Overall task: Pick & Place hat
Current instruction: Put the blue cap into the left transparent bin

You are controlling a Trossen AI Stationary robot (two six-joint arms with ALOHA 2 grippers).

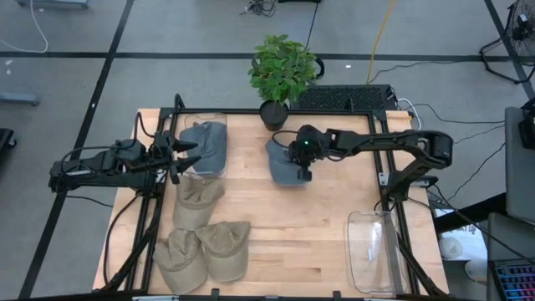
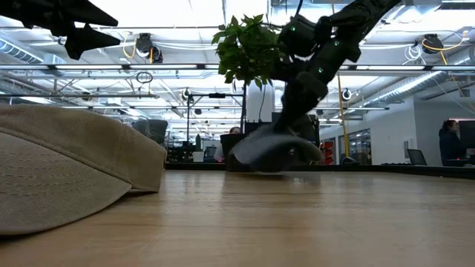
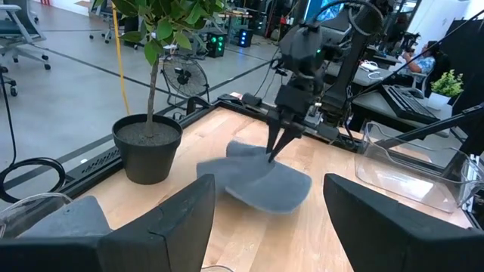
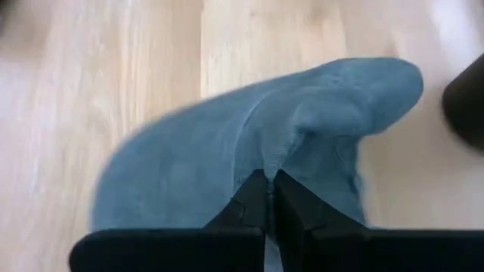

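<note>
Blue-grey fabric bunches between the fingers of our right end effector (image 4: 271,198), which are pressed together on a fold of the blue-grey cap (image 4: 249,151); the right wrist view shows that pinch up close, while the high view hides it under the wrist. From overhead we see the same cap (image 1: 284,164) near the middle of the wooden tabletop (image 1: 318,219), just in front of the potted plant (image 1: 282,73). The low view and the left wrist view show how the cap (image 2: 274,152) sits: its edge is on or barely above the wood, and we cannot tell which. Our left end effector (image 1: 177,156) hovers with its fingers spread and nothing between them, at the rim of a clear bin (image 1: 201,124) holding another blue-grey cap (image 1: 206,144). Three tan caps (image 1: 201,238) lie along the left front of the tabletop, and a second clear bin (image 1: 372,251) sits at the right front. In the low view, a person (image 2: 450,142) stands far off in the room.
</note>
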